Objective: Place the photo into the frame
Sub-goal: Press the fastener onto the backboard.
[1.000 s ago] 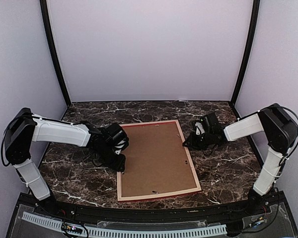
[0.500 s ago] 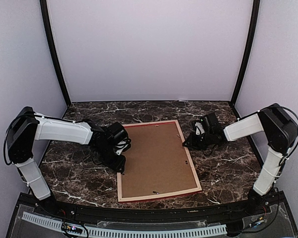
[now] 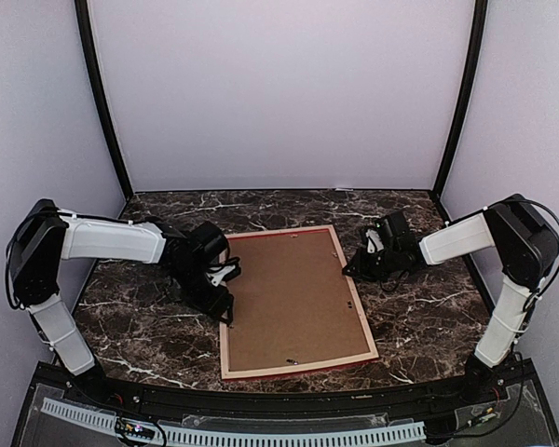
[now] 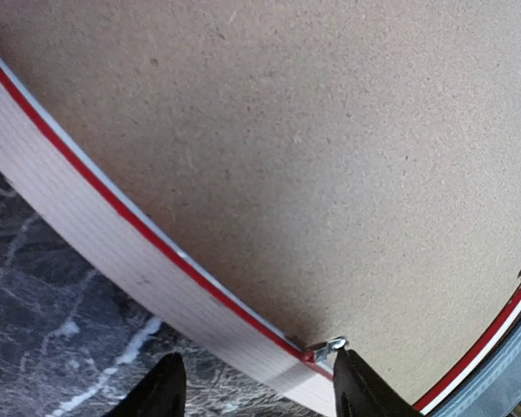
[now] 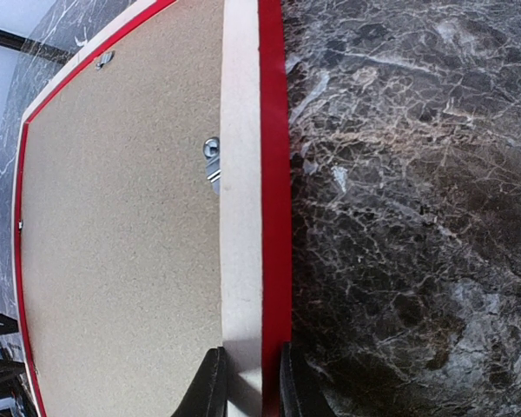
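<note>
Lying flat on the dark marble table (image 3: 419,317) between the two arms, the frame (image 3: 298,366) shows its pale wood back, with red along its edges. It sits slightly skewed, and its near short rail is close to the arm bases. A plain brown backing board (image 3: 293,298) fills the opening, so whatever lies beneath it is hidden. Along the frame's left long rail, about halfway up, the left gripper (image 3: 225,313) points down at the edge. Its jaws are released, and its two dark fingers (image 4: 161,391) stand well apart on either side of the rail, clamping nothing. A small metal tab (image 4: 330,349) on the board's edge sits between them. Farther back, close to the far right corner, the right gripper (image 3: 350,267) meets the right long rail. Its fingers are drawn narrow and clenched on that rail, one on the pale back and one on the red outer edge. Just beyond them another metal clip (image 5: 211,161) lies against the board. Behind the table rises a plain pale wall (image 3: 279,93).
</note>
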{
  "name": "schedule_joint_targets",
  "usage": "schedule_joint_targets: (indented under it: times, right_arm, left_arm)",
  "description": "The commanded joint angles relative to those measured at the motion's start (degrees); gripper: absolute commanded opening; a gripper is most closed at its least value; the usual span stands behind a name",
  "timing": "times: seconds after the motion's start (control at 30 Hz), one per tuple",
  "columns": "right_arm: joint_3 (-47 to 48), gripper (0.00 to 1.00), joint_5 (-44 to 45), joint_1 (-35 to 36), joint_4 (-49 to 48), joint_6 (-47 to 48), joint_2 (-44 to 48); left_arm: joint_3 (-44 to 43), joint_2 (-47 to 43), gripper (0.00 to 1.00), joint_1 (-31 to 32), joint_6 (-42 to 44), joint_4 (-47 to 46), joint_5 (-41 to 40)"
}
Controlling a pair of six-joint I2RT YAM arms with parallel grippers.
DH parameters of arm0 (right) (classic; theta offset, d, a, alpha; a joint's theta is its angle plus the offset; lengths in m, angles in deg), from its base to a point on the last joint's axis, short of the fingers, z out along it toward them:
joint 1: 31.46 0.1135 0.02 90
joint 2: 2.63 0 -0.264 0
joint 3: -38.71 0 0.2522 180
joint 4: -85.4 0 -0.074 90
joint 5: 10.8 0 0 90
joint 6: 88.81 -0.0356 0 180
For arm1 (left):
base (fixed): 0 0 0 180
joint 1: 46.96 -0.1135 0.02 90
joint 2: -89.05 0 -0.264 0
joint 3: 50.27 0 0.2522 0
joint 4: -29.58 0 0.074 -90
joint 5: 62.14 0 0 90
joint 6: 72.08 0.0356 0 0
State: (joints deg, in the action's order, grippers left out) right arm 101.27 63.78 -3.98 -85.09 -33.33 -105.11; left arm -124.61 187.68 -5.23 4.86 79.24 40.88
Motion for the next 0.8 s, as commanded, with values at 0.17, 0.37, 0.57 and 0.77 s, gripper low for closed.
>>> schedule_joint_targets:
  times: [0.17, 0.37, 0.57, 0.77]
  right_arm:
    - [-1.80, 0.00, 2.06, 0.79, 12.59, -1.17, -1.74]
    - [-2.41, 0.00, 1.87, 1.83, 12.73, -2.23, 0.07]
    - [-4.54, 0.00, 1.60, 3.57, 11.24, -4.85, 1.99]
    - [-6.07, 0.03, 2.50, 5.88, 12.45, -6.75, 5.98]
  left_arm:
    - [0.45, -3.19, 0.68, -5.25, -4.31, -5.26, -0.31]
    - [-1.92, 2.05, 0.62, -5.97, -5.62, -8.08, -2.75]
    - [-4.93, 6.60, 0.50, -6.02, -5.83, -8.64, -2.90]
    - [-5.83, 7.36, 0.38, -5.97, -6.00, -8.57, -3.81]
